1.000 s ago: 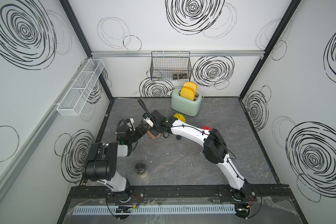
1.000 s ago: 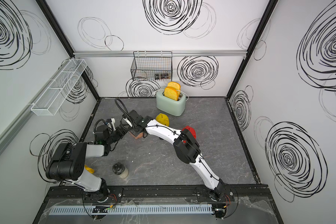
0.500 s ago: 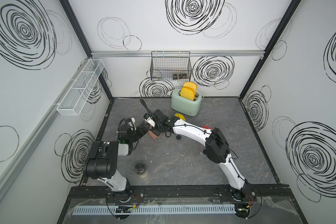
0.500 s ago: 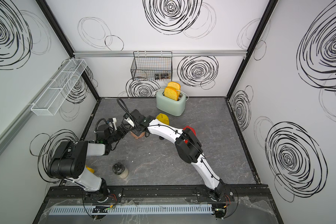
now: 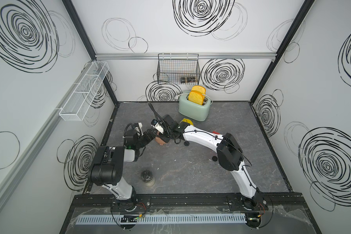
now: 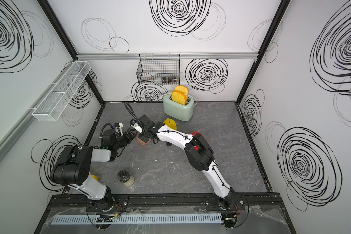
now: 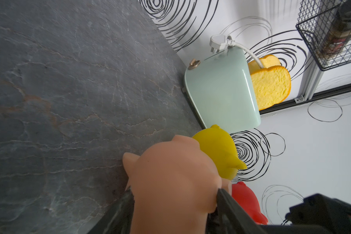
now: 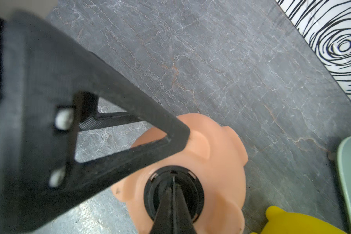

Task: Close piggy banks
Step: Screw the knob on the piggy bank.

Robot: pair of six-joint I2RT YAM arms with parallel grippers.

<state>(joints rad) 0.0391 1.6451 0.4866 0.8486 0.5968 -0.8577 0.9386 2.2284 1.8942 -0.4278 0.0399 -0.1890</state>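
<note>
Top views: the pink pig [image 5: 161,141] is between both arms, over the table [image 5: 190,174]. Left wrist: left jaws clamp its body. Right wrist: right jaws, pressed together, sit in the black plug [image 8: 173,190] at its belly hole. Step looks like plugging; next, press it home squarely.

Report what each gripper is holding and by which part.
Left gripper clamps the pale pink piggy bank across its body. Right gripper, shut, has its tips in the pig's black plug; whether it pinches the plug cannot be told.
</note>
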